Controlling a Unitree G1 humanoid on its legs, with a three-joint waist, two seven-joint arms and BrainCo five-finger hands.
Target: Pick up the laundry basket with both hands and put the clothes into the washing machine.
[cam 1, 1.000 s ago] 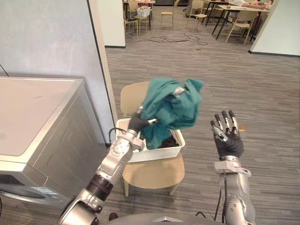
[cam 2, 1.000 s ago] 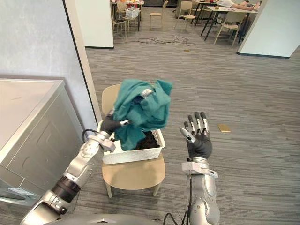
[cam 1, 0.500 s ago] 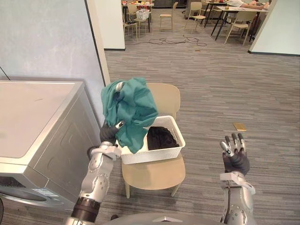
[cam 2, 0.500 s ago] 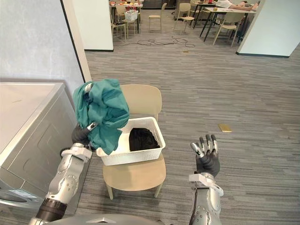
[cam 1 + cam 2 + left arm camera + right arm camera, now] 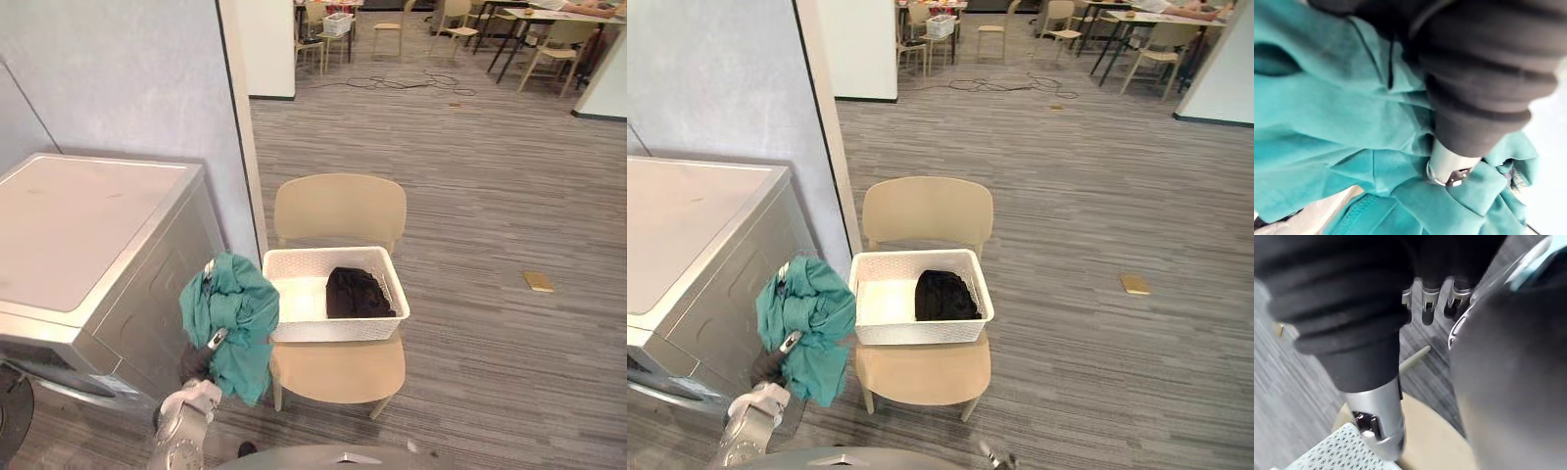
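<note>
At the far left stands the washing machine [image 5: 93, 245], its flat grey top bare and its side panel facing the chair. Just beside that panel the left robot hand [image 5: 196, 364] is raised with its dark-covered wrist at the bottom and the teal garment [image 5: 233, 318] bunched up over it. A silver fingertip pokes out of the folds in the left eye view. In the left wrist view, the thumb [image 5: 1449, 164] is buried in teal cloth that wraps all round it, so this robot hand is clenched on the garment. The garment hangs in the air between the machine and the laundry basket [image 5: 294, 333], out of the basket and close to its left wall; whether it brushes that wall cannot be made out. The white lattice basket sits on the seat of a beige chair [image 5: 338, 211], square to the backrest. Its left half is bare and a black garment [image 5: 356, 292] lies heaped in its right half. To the right, on the grey striped floor [image 5: 490, 196], lies a small flat tan object [image 5: 538, 281], well apart from the chair. The right robot hand [image 5: 1378, 416] appears in the right wrist view above a corner of the basket and the edge of the seat. Its thumb is stretched out straight, its fingers are loose and nothing is in its grasp.
</note>
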